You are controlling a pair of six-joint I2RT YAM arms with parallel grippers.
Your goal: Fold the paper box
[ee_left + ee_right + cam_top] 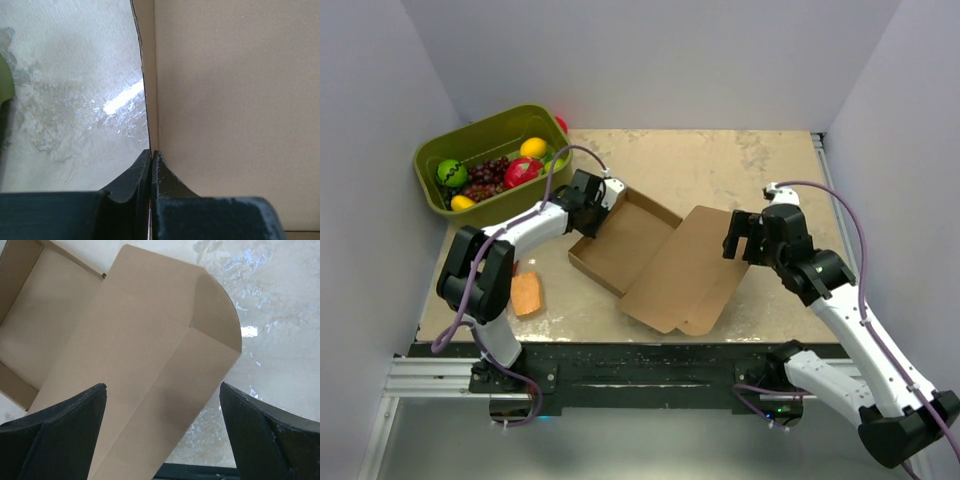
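Left gripper (590, 212) is clamped tight on the upright left wall of the paper box (660, 265), which lies mid-table (750, 170) between both arms. Its corrugated card looks light and stiff, likely bending only along creases, so thin walls and flap edges suit pinching. Right gripper (744, 240) hovers, jaws spread wide, over the box's flat, unfolded right half, apparently without contact.

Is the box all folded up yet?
Not yet. The box already has its tray walls standing up. The left jaws are pinching one wall, and the right jaws hang open over the lid. The lid lies flat and open, so it has yet to be folded shut.
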